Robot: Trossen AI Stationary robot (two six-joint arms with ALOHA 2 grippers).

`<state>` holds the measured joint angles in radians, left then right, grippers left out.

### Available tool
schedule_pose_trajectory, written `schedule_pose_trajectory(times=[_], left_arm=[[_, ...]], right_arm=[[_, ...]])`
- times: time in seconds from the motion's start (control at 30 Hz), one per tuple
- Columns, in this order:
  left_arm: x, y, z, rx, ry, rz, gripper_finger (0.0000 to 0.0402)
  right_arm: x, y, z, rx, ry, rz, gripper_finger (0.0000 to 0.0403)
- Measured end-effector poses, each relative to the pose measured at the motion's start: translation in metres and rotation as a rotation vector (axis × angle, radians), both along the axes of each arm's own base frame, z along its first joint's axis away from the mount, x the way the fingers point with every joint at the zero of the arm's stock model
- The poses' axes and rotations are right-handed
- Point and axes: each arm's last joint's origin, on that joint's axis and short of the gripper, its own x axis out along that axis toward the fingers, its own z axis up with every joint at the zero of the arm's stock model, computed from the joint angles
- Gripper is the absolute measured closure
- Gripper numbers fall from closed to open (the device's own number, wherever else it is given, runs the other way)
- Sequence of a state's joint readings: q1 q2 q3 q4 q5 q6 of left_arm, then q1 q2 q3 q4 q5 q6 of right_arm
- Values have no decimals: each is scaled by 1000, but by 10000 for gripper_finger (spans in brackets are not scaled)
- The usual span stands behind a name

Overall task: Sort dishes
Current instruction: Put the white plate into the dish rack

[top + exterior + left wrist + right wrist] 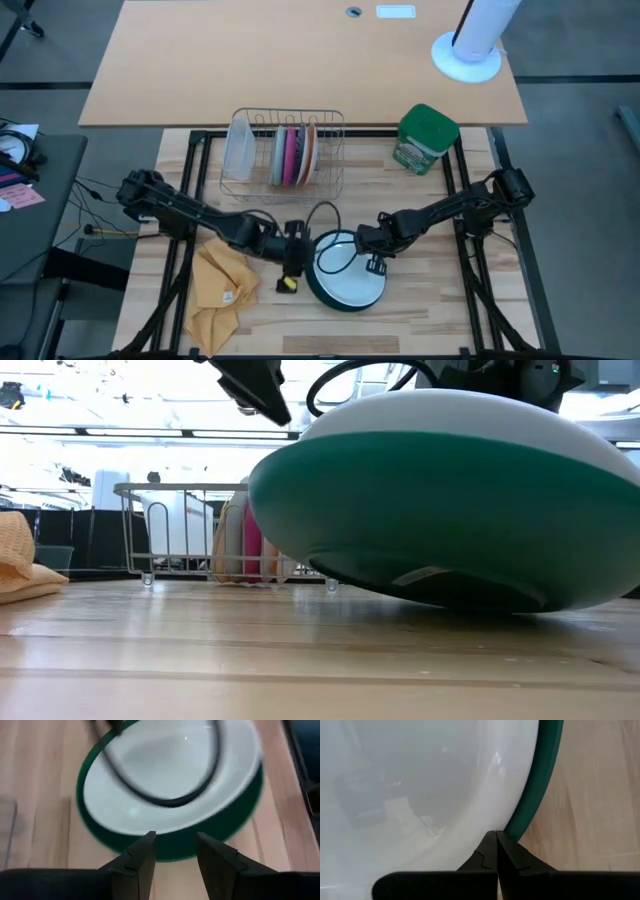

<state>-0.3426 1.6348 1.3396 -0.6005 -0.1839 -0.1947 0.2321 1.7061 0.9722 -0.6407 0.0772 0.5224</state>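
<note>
Two grippers at the large plate, tilted on the table | left gripper partly open just off its rim | right gripper pinched closed over it | small plates upright in rack

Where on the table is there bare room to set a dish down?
Bare wood lies right of the big plate below the green canister. Crowded: the rack, and around both grippers.
</note>
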Motion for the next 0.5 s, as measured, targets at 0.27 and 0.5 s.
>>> schedule_pose_trajectory(times=[0.27, 0.5], left_arm=[[-4, -33, 7, 130, -129, -273, 268], [-5, -61, -4, 233, -161, -454, 268]], right_arm=[[1, 0, 0, 2, -10, 0, 403], [2, -2, 0, 4, -16, -9, 403]])
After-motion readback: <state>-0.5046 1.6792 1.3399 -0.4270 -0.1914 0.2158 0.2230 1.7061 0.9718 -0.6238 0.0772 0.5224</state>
